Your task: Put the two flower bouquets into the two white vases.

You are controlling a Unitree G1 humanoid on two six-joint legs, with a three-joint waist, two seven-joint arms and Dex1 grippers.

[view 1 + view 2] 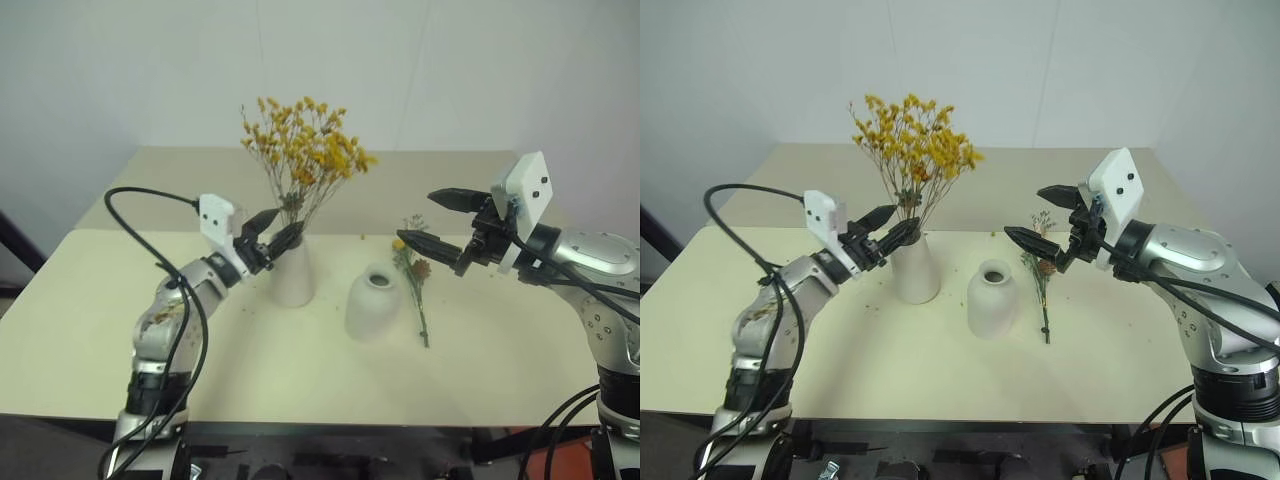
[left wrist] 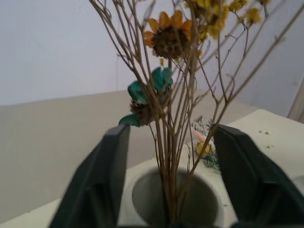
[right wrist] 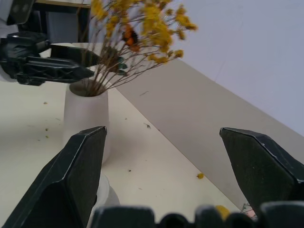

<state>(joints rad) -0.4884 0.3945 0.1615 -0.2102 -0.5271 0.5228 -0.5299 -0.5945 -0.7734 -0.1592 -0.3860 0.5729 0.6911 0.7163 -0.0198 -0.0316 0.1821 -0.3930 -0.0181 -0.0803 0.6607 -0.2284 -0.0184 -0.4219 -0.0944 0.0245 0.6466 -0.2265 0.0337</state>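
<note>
Green-stemmed, the smaller bouquet (image 1: 413, 275) lies on the surface (image 1: 120, 330) beside the squat vase (image 1: 372, 303), stems toward the robot, just below the wide-open, empty right tool (image 1: 424, 222); the left tool (image 1: 275, 228) gapes around the vased yellow stems.

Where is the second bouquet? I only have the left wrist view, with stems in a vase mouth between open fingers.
Observer: The green sprig lies flat on the table, right of the squat vase.
Operator: Anything in that vase?
Observer: No stems rise from it.
Operator: And the right end effector?
Observer: The right end effector hovers open above the sprig, holding nothing.
</note>
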